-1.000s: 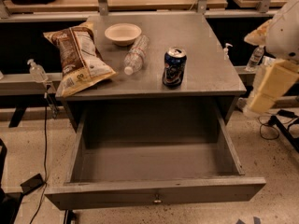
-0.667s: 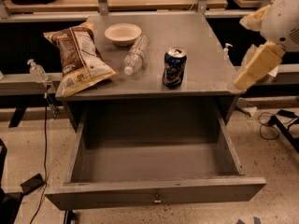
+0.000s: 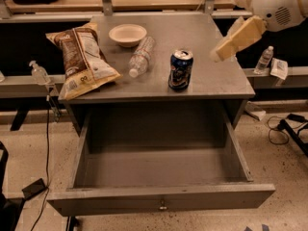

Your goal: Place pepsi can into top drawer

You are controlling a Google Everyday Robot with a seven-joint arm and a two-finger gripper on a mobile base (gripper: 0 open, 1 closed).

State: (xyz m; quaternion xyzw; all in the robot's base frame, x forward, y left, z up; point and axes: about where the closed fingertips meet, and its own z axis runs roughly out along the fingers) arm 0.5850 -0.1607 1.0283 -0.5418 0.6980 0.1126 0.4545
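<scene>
Entry, camera view. Your tool [image 3: 222,51] hangs over the right side of the tabletop [image 3: 211,81], angled down and to the left from the white arm housing at the upper right corner. Its tip is to the right of the pepsi can [image 3: 181,70], near it but apart, with bare grey surface between them. The tool is fully open. It has hold of nothing.

Change since one second ago: the tool was then off the right edge of the cabinet, lower, level with the tabletop's front corner. A little later it was higher and closer in. It now sits over the tabletop itself, so the travel is up and to the left, toward the can.

The pepsi can stands upright near the front edge of the tabletop, right of centre, in the same spot as in both earlier frames.

The top drawer [image 3: 161,196] is pulled out toward you below the tabletop, its front panel and knob [image 3: 163,206] nearest the camera. Its position is unchanged.

Also unchanged: the chip bag [image 3: 82,57] lies at the left, the bowl [image 3: 127,34] sits toward the back, and the water bottle [image 3: 141,57] lies on its side between the bowl and the can.
</scene>
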